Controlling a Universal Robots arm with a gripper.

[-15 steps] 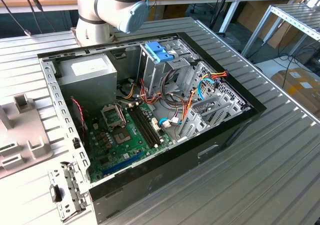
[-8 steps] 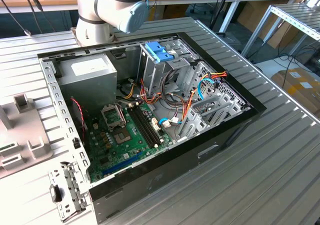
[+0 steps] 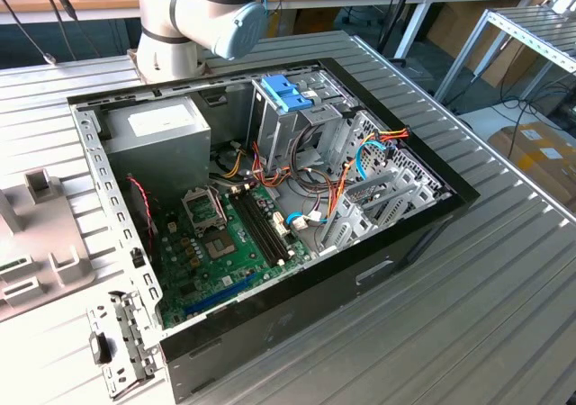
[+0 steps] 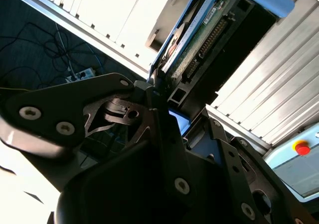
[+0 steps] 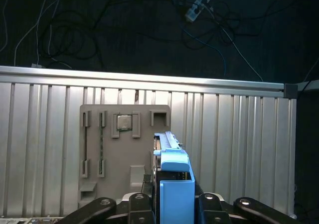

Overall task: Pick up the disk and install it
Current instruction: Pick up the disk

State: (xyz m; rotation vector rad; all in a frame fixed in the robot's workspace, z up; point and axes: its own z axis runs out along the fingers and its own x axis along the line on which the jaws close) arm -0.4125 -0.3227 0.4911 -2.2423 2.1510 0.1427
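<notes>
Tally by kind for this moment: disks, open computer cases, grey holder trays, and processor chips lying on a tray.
disk: 1, clamped in the gripper
open computer case: 1
grey holder tray: 1
processor chip: 1, seated on the tray
Total: 4

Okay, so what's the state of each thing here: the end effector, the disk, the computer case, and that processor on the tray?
end effector: shut on the disk.
disk: gripped edge-on, outside the computer case, not yet installed.
computer case: lying on its side, side panel off, interior exposed.
processor: seated in a pocket of the grey fixture tray.
</notes>
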